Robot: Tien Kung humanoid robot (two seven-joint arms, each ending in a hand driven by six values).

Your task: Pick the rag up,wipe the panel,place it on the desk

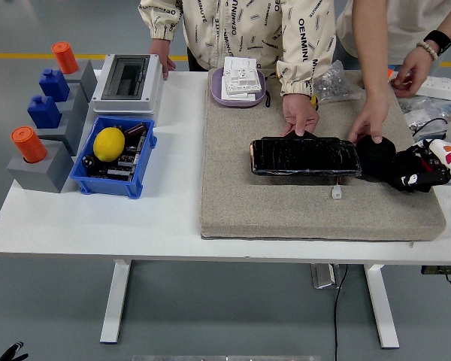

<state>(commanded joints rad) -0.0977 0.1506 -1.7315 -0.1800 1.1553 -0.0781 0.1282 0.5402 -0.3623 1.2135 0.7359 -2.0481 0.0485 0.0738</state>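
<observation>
At right, the right hand (419, 170) grips the rag (377, 156); a person's hand (370, 125) touching it risks a snag.

The person's cream jacket (248, 30) carries the repeated black word "OENMINL".

Setting: workshop or robotics lab
Evidence: electrical enclosure (125, 81), blue parts bin (113, 158), grey fixture blocks (49, 124), felt work mat (316, 203) on white table (120, 218)

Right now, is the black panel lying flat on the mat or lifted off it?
Flat. The black panel lies on the grey mat, with a person's hand pressing its far edge.
</observation>
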